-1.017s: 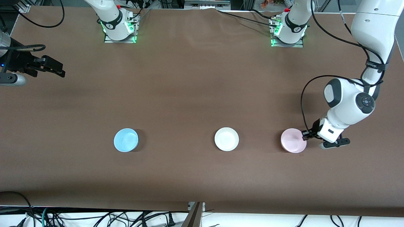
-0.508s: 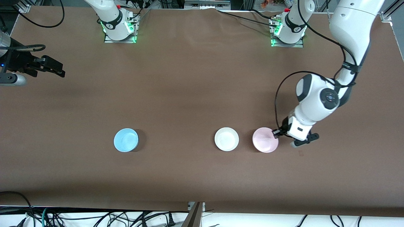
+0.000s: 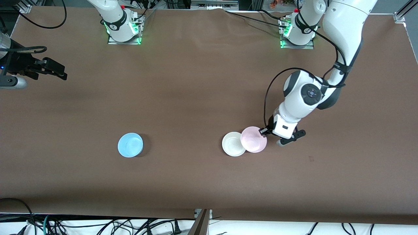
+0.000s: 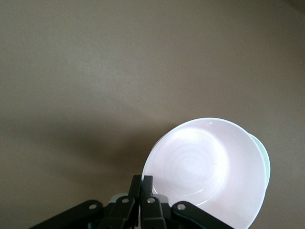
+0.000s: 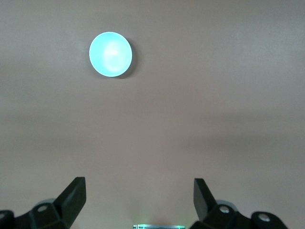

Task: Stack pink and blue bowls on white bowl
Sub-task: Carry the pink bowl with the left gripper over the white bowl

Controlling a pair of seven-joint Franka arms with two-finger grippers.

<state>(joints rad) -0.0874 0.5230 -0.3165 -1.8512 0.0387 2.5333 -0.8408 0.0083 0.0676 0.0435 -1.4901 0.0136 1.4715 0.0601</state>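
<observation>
My left gripper (image 3: 263, 131) is shut on the rim of the pink bowl (image 3: 253, 139) and holds it a little tilted, partly over the white bowl (image 3: 231, 144). In the left wrist view the pink bowl (image 4: 207, 171) fills the space past the closed fingers (image 4: 147, 183), and a sliver of the white bowl (image 4: 267, 161) peeks out beside it. The blue bowl (image 3: 130, 145) sits alone on the table toward the right arm's end. My right gripper (image 3: 65, 73) waits open and empty above that end of the table; its wrist view shows the blue bowl (image 5: 110, 54) well away from the spread fingers (image 5: 139, 198).
Brown cloth covers the table (image 3: 196, 81). The two arm bases (image 3: 123, 27) (image 3: 297, 31) glow green along the edge farthest from the front camera. Cables (image 3: 98, 225) hang below the nearest edge.
The left gripper has carried the pink bowl from the left arm's end of the table toward the white bowl, and it now overlaps that bowl's edge. The right arm has not moved.
</observation>
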